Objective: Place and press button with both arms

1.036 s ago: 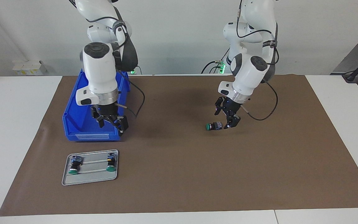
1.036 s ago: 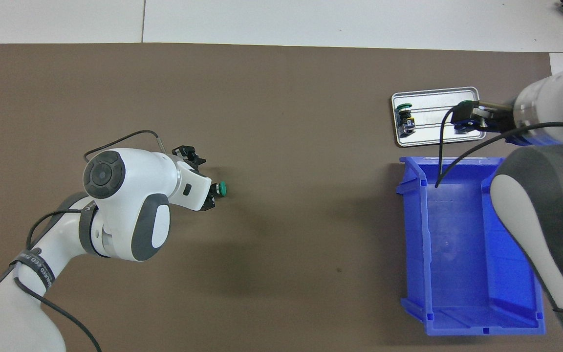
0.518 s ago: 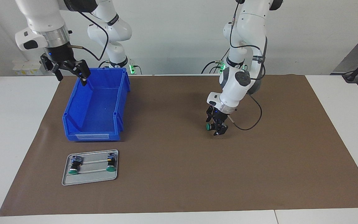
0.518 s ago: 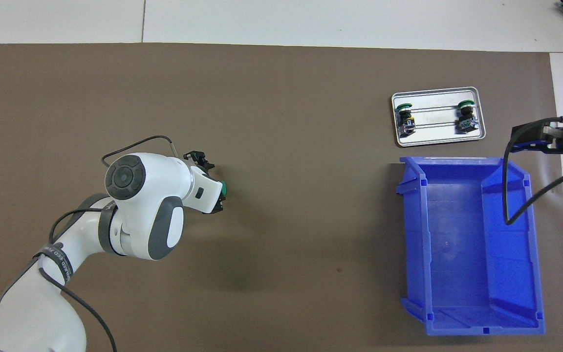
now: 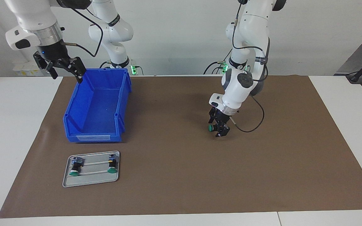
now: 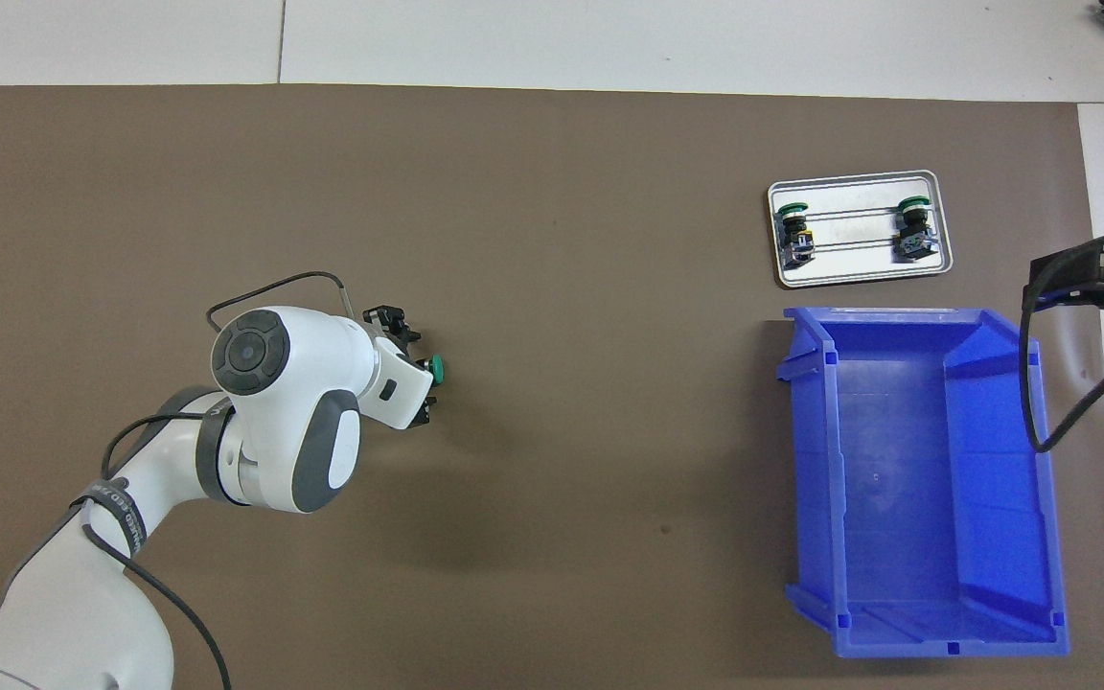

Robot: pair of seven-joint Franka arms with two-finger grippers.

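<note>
- Fingers (image 5: 217, 125) of left gripper (image 5: 219, 126) open around small green-capped black button (image 5: 212, 127), now turned steeper, just above brown table (image 5: 181, 175).
- Right gripper (image 5: 64, 66) apart-fingered, raised clear over blue plastic bin (image 5: 118, 110); empty.

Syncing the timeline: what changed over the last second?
The right gripper rose further, from near the tray to high over the bin's outer edge, open and empty. The left gripper turned more upright over the mat and tucked in around the button; whether it grips is unclear. Bin, tray and its two buttons stayed put.
</note>
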